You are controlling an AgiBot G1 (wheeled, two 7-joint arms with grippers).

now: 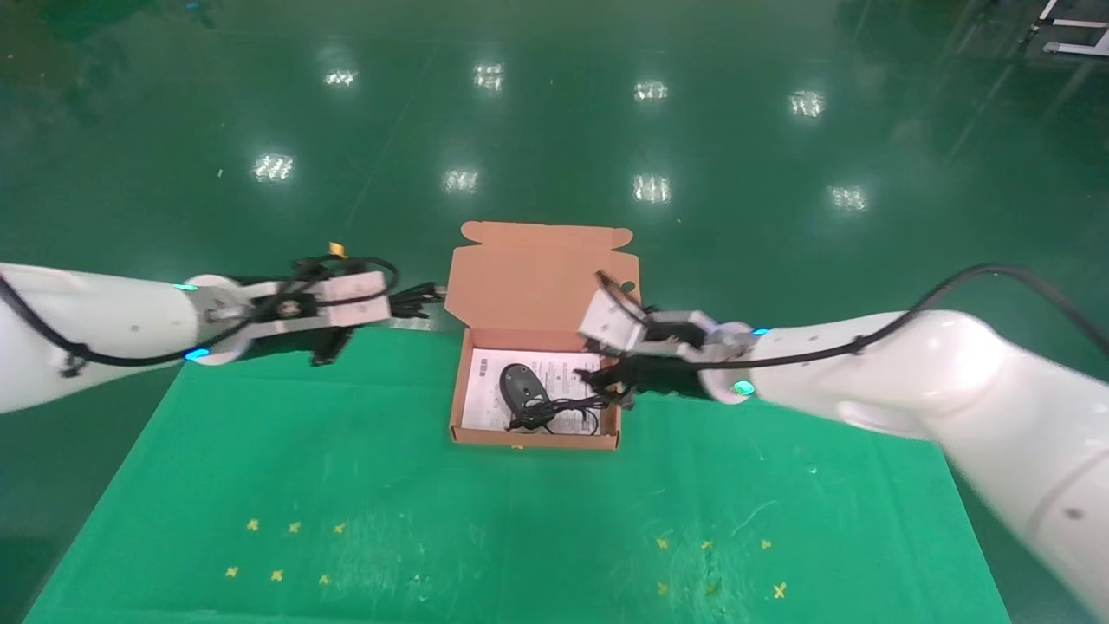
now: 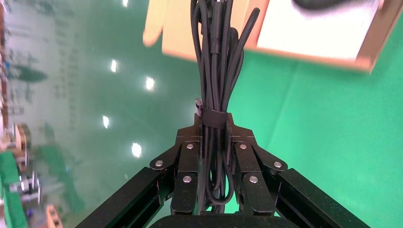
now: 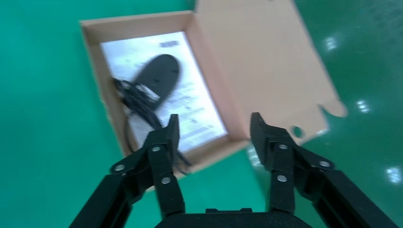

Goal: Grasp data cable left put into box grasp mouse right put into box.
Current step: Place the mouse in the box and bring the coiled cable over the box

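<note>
Mouse [image 1: 518, 384]: in box [image 1: 541, 438], on white printed sheet [image 1: 481, 403], cord coiled beside it; this half judged done.
Right gripper [image 1: 606, 379]: at box's right wall, fingers wide, holding nothing.
Data cable [image 2: 216, 80]: clamped at its banded middle in left gripper [image 2: 215, 130], aloft just left of box, over table's far edge.
Remaining: cable into box.
</note>
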